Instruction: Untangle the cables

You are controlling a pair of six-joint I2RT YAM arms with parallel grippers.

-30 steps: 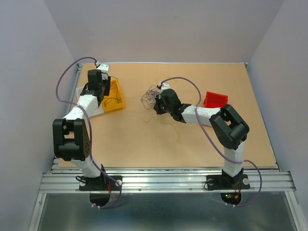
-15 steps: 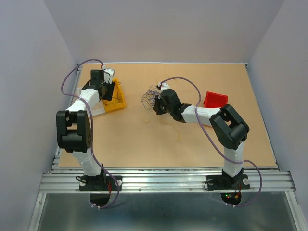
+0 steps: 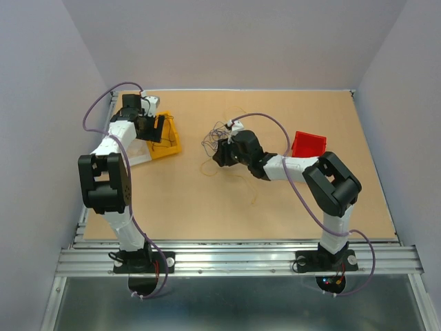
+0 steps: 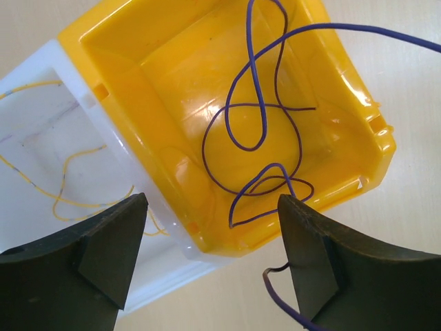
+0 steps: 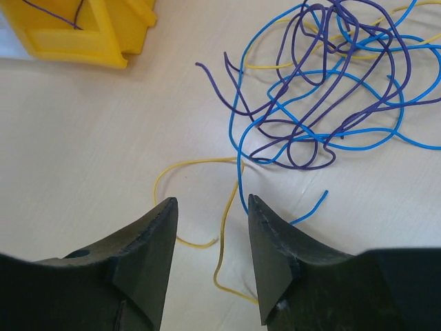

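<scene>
The cables [image 5: 324,89] are a loose tangle of thin blue and purple wires with a few yellow strands, lying on the table [image 3: 275,207] just beyond my right gripper [image 5: 211,200]. That gripper is open, and one yellow wire [image 5: 222,232] runs on the table between its fingers, touching neither. In the top view the tangle [image 3: 215,136] sits at mid-table beside the right gripper [image 3: 219,157]. My left gripper [image 4: 212,200] stands wide open over the near edge of a yellow bin [image 4: 138,69], which holds a looping purple wire [image 4: 262,131]. One purple end trails past its right finger [image 4: 310,255].
A white bin [image 4: 41,138] with thin yellow wires touches the yellow bin on its left. A red bin [image 3: 308,143] stands at the right of the table behind the right arm. Loose yellow strands [image 3: 251,193] lie on the table nearer the front.
The right gripper has opened from shut and shifted slightly left, with the yellow wire now lying free between its fingers. The left gripper has opened wider and swung further over the yellow bin.
</scene>
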